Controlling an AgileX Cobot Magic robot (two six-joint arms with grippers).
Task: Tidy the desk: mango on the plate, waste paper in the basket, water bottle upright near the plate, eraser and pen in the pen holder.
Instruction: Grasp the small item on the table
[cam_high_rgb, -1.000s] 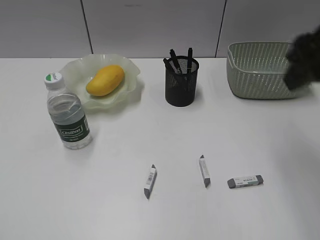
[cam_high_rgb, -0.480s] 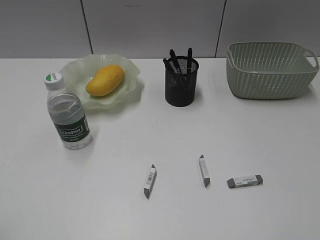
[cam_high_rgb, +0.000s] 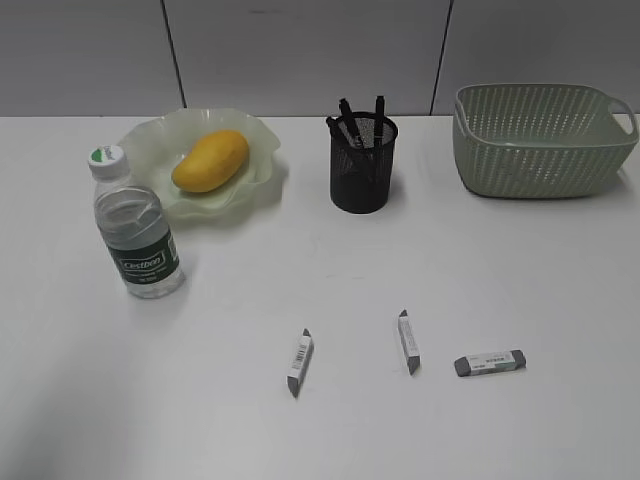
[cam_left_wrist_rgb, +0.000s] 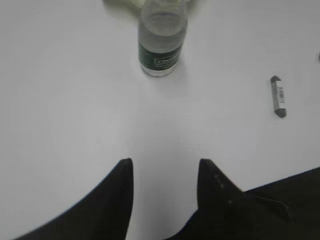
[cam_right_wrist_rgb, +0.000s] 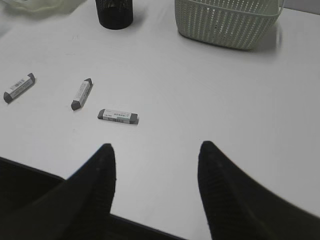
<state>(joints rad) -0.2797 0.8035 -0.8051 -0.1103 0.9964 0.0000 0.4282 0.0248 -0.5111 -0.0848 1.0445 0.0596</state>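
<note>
You have the mango (cam_high_rgb: 210, 160) lying in the plate (cam_high_rgb: 160, 140), with the water bottle (cam_high_rgb: 136, 232) upright just beside it. Pens stand in the pen holder (cam_high_rgb: 363, 170). Three erasers (cam_high_rgb: 410, 342) lie loose on the worktop (cam_high_rgb: 500, 270). Both grippers, left (cam_left_wrist_rgb: 165, 175) and right (cam_right_wrist_rgb: 156, 160), hang spread apart and empty. The basket (cam_high_rgb: 540, 140) probably holds something pale, though you can't tell what.

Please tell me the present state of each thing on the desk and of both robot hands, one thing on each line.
mango: lying in the plate
water bottle: upright beside the plate, cap on
pen holder: upright, pens inside
basket: upright; contents cannot be seen
three erasers: lying loose on the desk
left hand: open, holding nothing
right hand: open, holding nothing
</note>
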